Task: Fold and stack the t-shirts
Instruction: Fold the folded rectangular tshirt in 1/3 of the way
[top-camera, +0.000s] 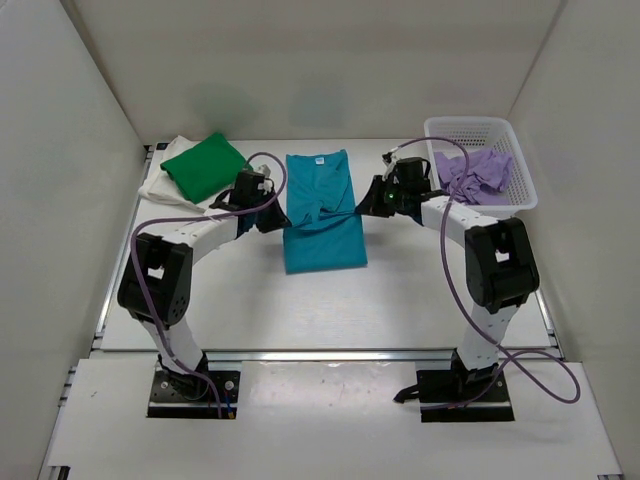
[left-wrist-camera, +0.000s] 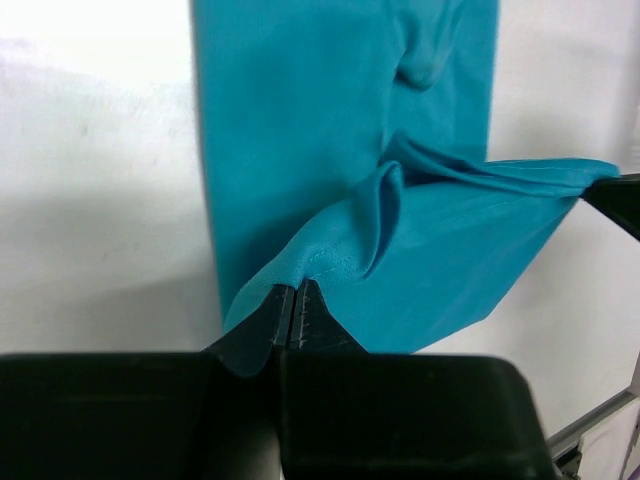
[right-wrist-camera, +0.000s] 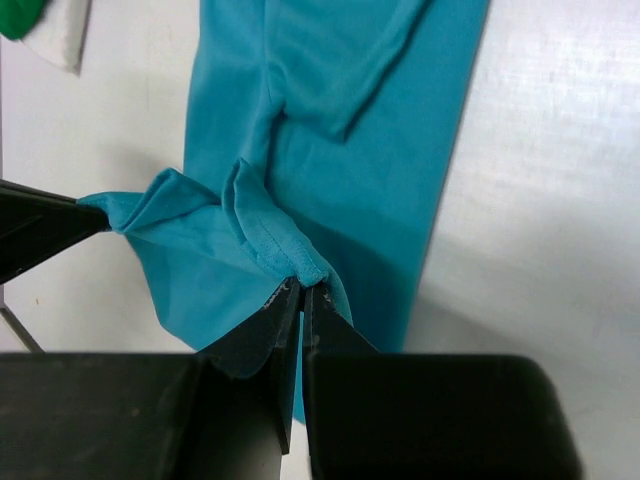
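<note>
The teal t-shirt (top-camera: 322, 215) lies folded into a long strip in the middle of the table, white neck label at its far end. My left gripper (top-camera: 272, 218) is shut on its hem at the strip's left edge, seen in the left wrist view (left-wrist-camera: 294, 288). My right gripper (top-camera: 368, 208) is shut on the hem at the right edge, seen in the right wrist view (right-wrist-camera: 302, 285). The hem is lifted and stretched between them over the strip's middle. A folded green t-shirt (top-camera: 204, 166) lies on a cream-white t-shirt (top-camera: 160, 186) at far left. A lilac t-shirt (top-camera: 480, 174) sits in the basket.
A white plastic mesh basket (top-camera: 520, 160) stands at the far right corner. White walls close in the table on three sides. The table's metal front rail (top-camera: 320, 353) runs across near the arm bases.
</note>
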